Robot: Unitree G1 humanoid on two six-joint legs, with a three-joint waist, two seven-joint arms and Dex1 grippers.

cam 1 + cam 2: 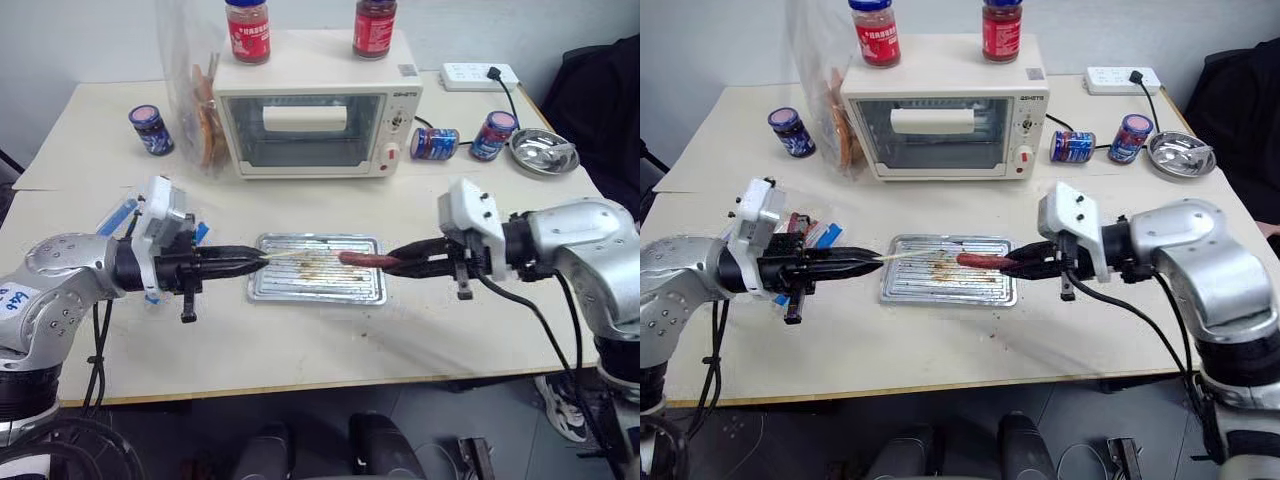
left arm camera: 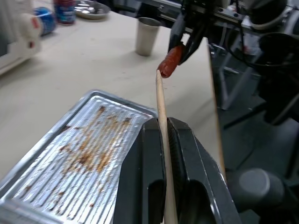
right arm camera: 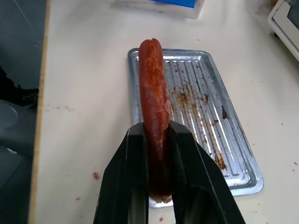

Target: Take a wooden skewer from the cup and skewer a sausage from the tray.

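The silver tray lies at mid-table, its ribbed floor stained brown. My left gripper is shut on the wooden skewer, which points level to the right over the tray. From the other side, my right gripper is shut on the reddish-brown sausage, held level above the tray's right half and pointing left. The skewer's tip sits right at the sausage's free end; I cannot tell if they touch. In the left wrist view the cup stands upright beyond the sausage.
A cream toaster oven stands behind the tray with two red jars on top. A plastic bag is to its left. Blue-lidded jars, a round steel dish and a power strip are at back right.
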